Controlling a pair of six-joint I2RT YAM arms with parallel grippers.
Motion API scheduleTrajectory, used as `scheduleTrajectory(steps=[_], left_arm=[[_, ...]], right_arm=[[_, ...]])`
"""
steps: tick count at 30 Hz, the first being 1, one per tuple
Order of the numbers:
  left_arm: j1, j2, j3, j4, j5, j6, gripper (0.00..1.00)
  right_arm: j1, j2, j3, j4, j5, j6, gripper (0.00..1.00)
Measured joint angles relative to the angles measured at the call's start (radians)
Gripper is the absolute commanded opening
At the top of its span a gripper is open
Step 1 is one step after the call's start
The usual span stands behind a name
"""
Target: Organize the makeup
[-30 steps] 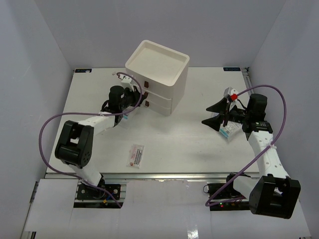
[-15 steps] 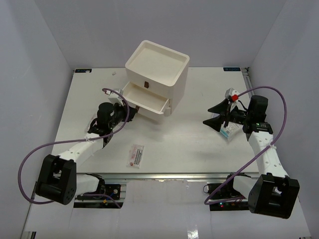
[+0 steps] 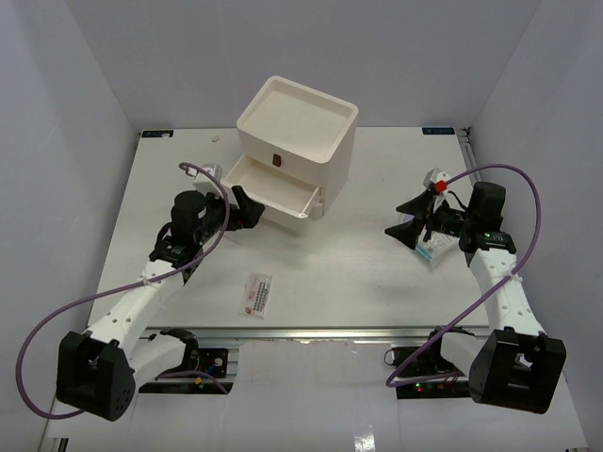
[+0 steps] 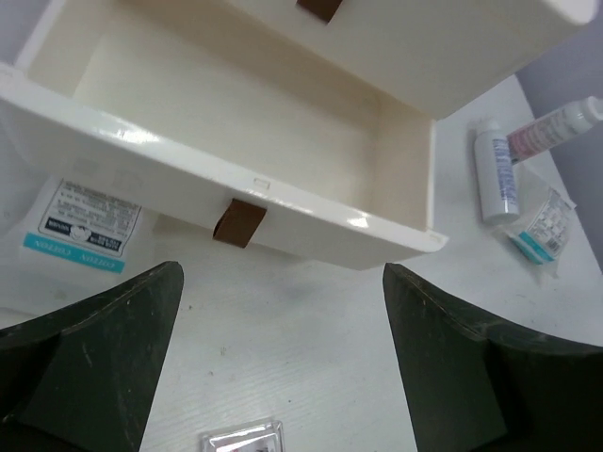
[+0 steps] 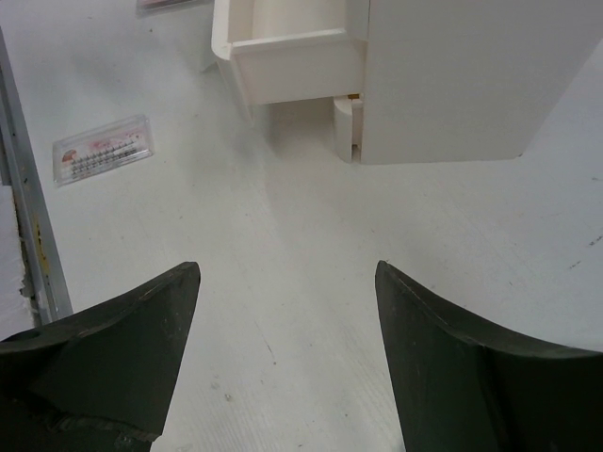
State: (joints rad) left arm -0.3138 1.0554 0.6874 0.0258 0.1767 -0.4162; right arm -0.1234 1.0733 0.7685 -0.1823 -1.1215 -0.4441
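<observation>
**Operator:** Report the large fixtures.

**Technician:** The table [image 3: 349, 273] carries 1 cream box [image 3: 339, 155] at its far middle. The top of the box forms an open tray. 1 drawer [image 3: 273, 184] stands pulled out toward the left arm. A brown tab [image 4: 237, 223] sits at the middle of the drawer front.

**Operator:** State of each claw.

**Technician:** The left claw [image 3: 236, 209] hovers just in front of the pulled-out drawer. Its fingers are spread wide and grip nothing. The right claw [image 3: 407, 217] is over the right side of the table, pointed toward the box and well apart from it. Its fingers are also spread wide, with nothing between them.

**Operator:** Locate the makeup.

**Technician:** 3 sachets are in view.
- Sachet 1, clear with pink-red print [image 3: 255, 294], lies flat near the front edge of the table, between the 2 arms and closer to the left one.
- Sachet 2, with blue print [image 4: 80, 226], lies on the table partly beneath the pulled-out drawer.
- Sachet 3 [image 3: 431, 250] lies on the table just beside the right wrist.

The left wrist view shows the white-blue tube [image 4: 495, 169] lying flat on the table to the right of the box, just beside sachet 3. The small white bottle with pink print [image 4: 556, 127] lies just beside the far end of the tube.
</observation>
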Motion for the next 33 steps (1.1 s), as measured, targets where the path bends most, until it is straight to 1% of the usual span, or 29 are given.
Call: scheduleTrajectory(steps=[3,6,9,12,18,22,27,33], left_arm=[[0.0,-0.062,0.07,-0.082,0.021,0.052,0.98],[0.0,-0.135,0.12,-0.142,0.064,0.121,0.98],[0.0,-0.213,0.114,-0.189,0.104,0.173,0.98],[0.0,-0.276,0.073,-0.21,0.128,0.198,0.98],[-0.001,-0.454,-0.086,-0.213,0.126,0.189,0.98],[-0.001,-0.541,-0.122,-0.228,0.111,0.173,0.98],[-0.001,-0.557,-0.122,-0.228,0.107,0.163,0.98],[-0.001,-0.552,-0.122,-0.232,0.103,0.16,0.98]], right_arm=[[0.005,0.0,0.009,-0.045,0.04,-0.024,0.82],[0.035,0.013,0.055,-0.132,0.156,-0.059,0.81],[0.072,0.055,0.113,-0.195,0.311,-0.056,0.83],[0.089,0.087,0.152,-0.24,0.453,-0.028,0.86],[0.099,0.113,0.166,-0.272,0.656,0.153,0.88],[0.11,0.143,0.161,-0.251,0.75,0.276,0.88],[0.135,0.236,0.158,-0.206,0.86,0.394,0.88],[0.195,0.341,0.158,-0.156,0.98,0.479,0.85]])
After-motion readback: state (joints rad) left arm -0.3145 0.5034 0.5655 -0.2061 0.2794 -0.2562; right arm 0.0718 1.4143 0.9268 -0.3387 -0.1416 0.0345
